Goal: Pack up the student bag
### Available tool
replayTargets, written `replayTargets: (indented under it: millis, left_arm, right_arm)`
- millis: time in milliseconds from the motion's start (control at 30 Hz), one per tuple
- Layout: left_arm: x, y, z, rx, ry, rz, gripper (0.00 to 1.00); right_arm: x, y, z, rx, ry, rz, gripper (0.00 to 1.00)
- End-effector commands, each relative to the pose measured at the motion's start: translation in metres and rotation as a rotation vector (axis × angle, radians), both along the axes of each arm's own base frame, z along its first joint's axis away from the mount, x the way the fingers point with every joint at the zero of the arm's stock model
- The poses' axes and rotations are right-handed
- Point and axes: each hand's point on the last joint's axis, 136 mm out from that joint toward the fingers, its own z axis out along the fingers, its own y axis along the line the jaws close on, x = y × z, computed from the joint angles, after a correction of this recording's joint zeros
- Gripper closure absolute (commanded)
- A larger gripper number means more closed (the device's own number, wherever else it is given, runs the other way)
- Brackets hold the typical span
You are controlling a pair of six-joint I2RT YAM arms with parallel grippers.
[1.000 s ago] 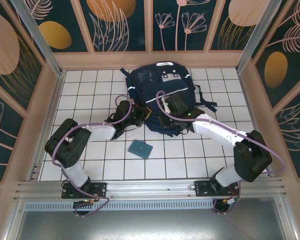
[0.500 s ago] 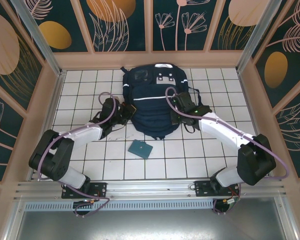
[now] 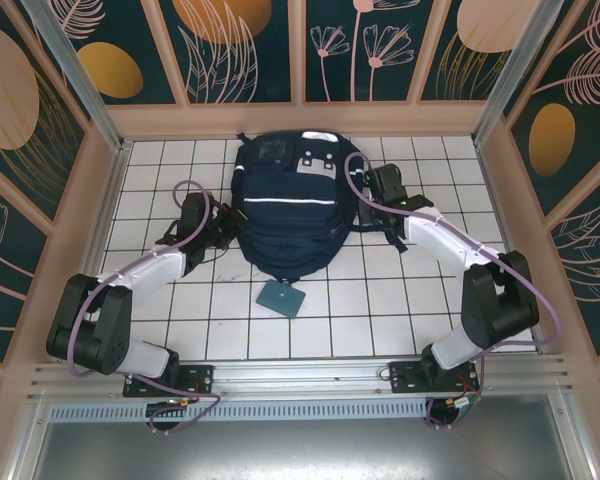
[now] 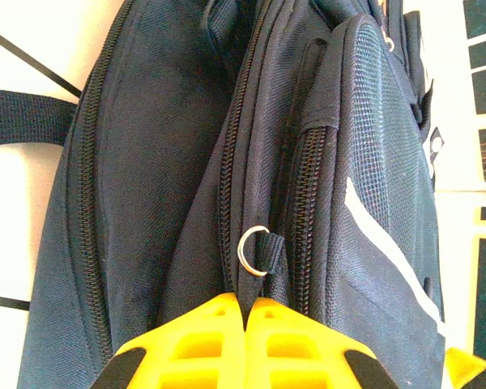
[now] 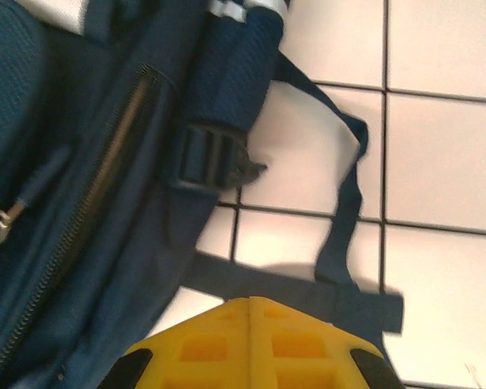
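Where the student bag (image 3: 285, 230) lies: flat on the white tiled table (image 3: 380, 300), at the far side, with its top toward the back wall.
White stripe (image 3: 288, 201): runs across the front of the bag.
Left gripper (image 4: 247, 304): at the bag's left side. Its tips are right up against the blue cloth, just below a little metal ring (image 4: 253, 250) and beside a zip (image 4: 308, 194).
Left jaws: closed, with the two yellow tips pressed together. I cannot tell if any cloth is pinched between them.
Right gripper (image 5: 249, 301): at the bag's right side, over a dark strap (image 5: 292, 285) that lies on the tiles. It is near a black buckle (image 5: 215, 158) on the bag's edge.
Right jaws: closed, with the yellow tips together and nothing seen between them.
Small blue book (image 3: 281, 298): flat on the tiles just in front of the bag's near end. It is not touching the bag or either gripper.
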Motion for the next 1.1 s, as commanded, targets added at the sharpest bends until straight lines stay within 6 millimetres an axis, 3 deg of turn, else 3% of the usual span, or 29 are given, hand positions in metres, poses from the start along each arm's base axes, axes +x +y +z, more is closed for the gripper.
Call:
replayTargets:
  millis: [0,67,133,267,533,800,1067]
  left_arm:
    - [0.002,0.01,0.01,0.069,-0.035,-0.016,1.0]
    - [0.004,0.016,0.01,0.086,-0.036,-0.006,1.0]
    - [0.008,0.022,0.011,0.086,-0.037,0.004,1.0]
    - [0.019,0.03,0.017,0.085,-0.052,0.009,1.0]
    - [0.04,0.024,0.021,0.08,-0.055,-0.023,1.0]
    - [0.054,0.02,0.026,0.079,-0.065,-0.033,1.0]
    - [0.055,0.019,0.028,0.077,-0.066,-0.038,1.0]
  right_arm:
    - [0.002,0.04,0.028,0.096,-0.05,0.24,0.95]
    - [-0.017,0.053,0.023,0.131,-0.008,0.353,0.72]
    - [-0.029,0.06,0.017,0.146,0.027,0.412,0.57]
    - [-0.049,0.079,0.009,0.209,0.095,0.53,0.4]
    - [-0.054,0.111,-0.005,0.251,0.148,0.64,0.35]
    - [-0.055,0.114,-0.018,0.257,0.186,0.647,0.3]
    - [-0.048,0.12,-0.028,0.212,0.202,0.658,0.3]
